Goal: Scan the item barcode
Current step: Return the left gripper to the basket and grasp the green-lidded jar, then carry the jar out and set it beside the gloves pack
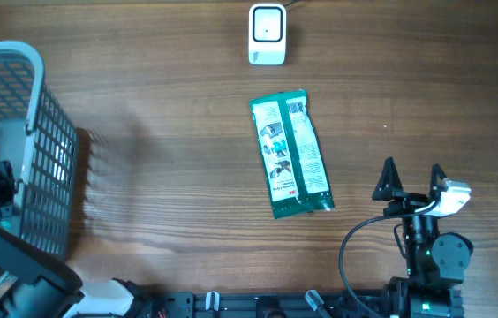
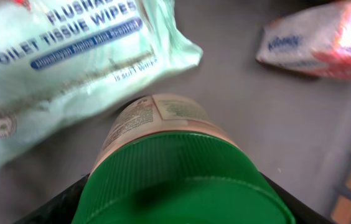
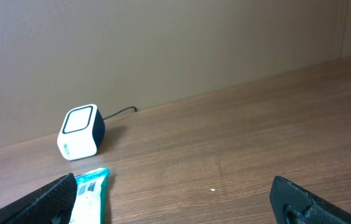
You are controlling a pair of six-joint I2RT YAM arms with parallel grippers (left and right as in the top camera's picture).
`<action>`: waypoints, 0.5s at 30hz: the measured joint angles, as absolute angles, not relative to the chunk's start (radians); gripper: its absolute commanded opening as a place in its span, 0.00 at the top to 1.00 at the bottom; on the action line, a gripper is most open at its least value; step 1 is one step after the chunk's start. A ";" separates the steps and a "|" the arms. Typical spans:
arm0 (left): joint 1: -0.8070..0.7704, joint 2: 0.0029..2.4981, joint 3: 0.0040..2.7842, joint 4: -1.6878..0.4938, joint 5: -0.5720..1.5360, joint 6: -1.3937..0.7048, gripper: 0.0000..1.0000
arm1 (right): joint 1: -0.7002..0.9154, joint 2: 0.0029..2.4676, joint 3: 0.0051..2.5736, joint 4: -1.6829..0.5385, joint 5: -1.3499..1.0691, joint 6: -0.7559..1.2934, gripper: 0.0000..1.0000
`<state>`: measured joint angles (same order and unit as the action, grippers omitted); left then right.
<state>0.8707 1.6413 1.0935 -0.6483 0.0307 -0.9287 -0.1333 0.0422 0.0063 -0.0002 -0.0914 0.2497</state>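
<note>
Left gripper (image 2: 178, 208) straddles green-lidded cream-labelled jar (image 2: 163, 121) in grey mesh basket (image 1: 53, 150), grip unclear; right gripper (image 1: 412, 170) gapes wide, empty.

The brown table (image 1: 161, 115) was matt, fine-grained wood. The green-and-white flat packet (image 1: 290, 155) was glossy plastic film. The white box-shaped scanner (image 1: 267, 35) was smooth plastic, the grey lattice basket (image 1: 55, 159) matt plastic. The green round lid (image 2: 182, 186) was ribbed, faintly shiny plastic.

Green packet (image 1: 290, 155) is laid flat mid-table, printed face up. White scanner (image 1: 267, 34) is stood at its 12 o'clock, apart.
</note>
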 measured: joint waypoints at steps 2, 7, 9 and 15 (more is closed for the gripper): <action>0.871 1.610 1.103 -0.670 0.069 -0.929 0.36 | -0.133 0.042 0.006 0.000 -0.091 0.250 0.00; 0.871 1.482 1.193 -0.726 0.133 -0.929 0.36 | -0.133 0.042 0.006 0.000 -0.091 0.250 0.00; 0.869 1.393 1.234 -0.731 0.166 -0.929 0.36 | -0.133 0.042 0.006 0.000 -0.091 0.250 0.00; 0.771 1.203 1.317 -0.727 0.249 -0.929 0.36 | -0.133 0.042 0.006 0.000 -0.091 0.249 0.00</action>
<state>0.7708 1.2034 1.3170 -0.7273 0.2489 -0.9295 -0.1333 0.0422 0.0059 -0.0002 -0.0914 0.2493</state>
